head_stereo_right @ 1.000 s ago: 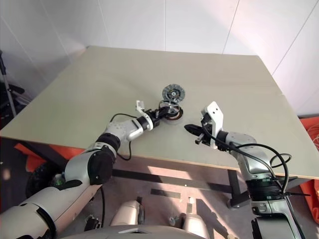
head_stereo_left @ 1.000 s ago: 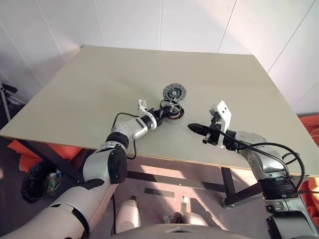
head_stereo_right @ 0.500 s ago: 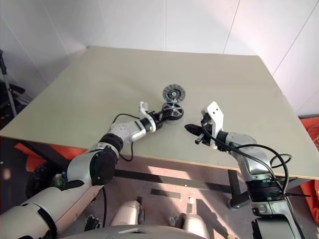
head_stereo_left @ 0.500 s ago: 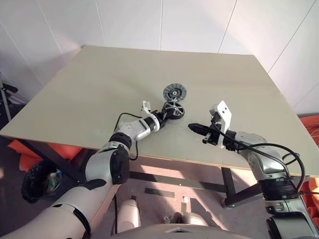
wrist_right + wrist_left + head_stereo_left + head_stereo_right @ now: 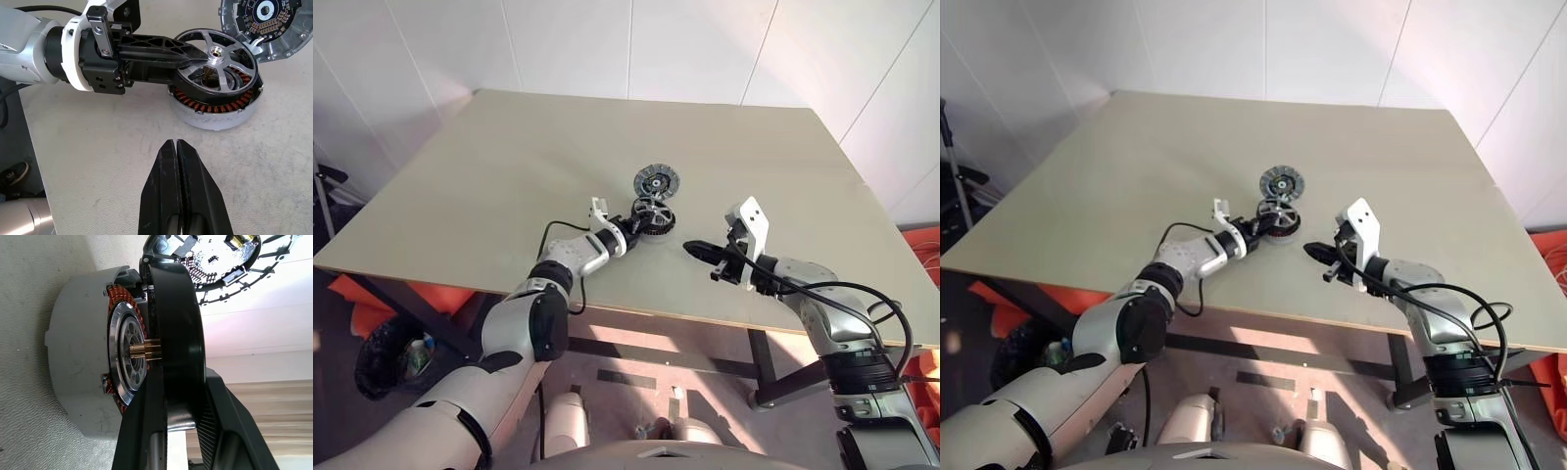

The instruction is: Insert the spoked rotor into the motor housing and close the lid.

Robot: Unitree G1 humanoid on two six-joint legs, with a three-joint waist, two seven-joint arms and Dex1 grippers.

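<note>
The motor housing, a round grey cup with coppery windings, sits on the table at mid front. Over it, tilted, hangs the spoked rotor, black-rimmed with silvery spokes. My left gripper is shut on the rotor's rim. A brassy shaft on the rotor points at the housing's silvery centre. Just behind them lies the lid, a grey finned disc, inner side up. My right gripper is shut and empty, a short way in front of the housing and pointing at it. From the head I see the rotor, the lid and the right gripper.
The beige table is wide and bare around the parts, with its front edge close behind my right gripper. White walls rise beyond the table's far edge. Orange objects and a black-lined waste bin lie on the floor below the table's left side.
The left wrist has shifted slightly, and the rotor's tilt over the housing with it. The right arm has not moved.
</note>
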